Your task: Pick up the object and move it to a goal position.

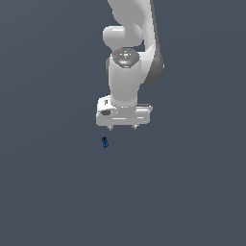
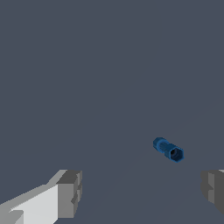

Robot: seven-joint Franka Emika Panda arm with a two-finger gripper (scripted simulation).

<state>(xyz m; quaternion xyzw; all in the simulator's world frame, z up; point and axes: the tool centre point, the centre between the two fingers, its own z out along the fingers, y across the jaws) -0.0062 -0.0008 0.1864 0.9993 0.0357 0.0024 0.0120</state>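
approaching stage noted: gripper (image 1: 122,128) hung with jaws apart, clear of object (image 1: 104,142). judged next: aligning overhead, descending, then closing.

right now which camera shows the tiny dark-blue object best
The wrist view: the tiny dark-blue lumpy object appears large enough to show its stubby shape and hexagonal end, lying apart from the grey fingers. The exterior view shows only a blue speck below the white gripper.

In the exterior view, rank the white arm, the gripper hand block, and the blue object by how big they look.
1. White arm, largest.
2. Gripper hand block, wide and short.
3. Blue object, tiny, smaller than the rest; fingers open, apart from it.
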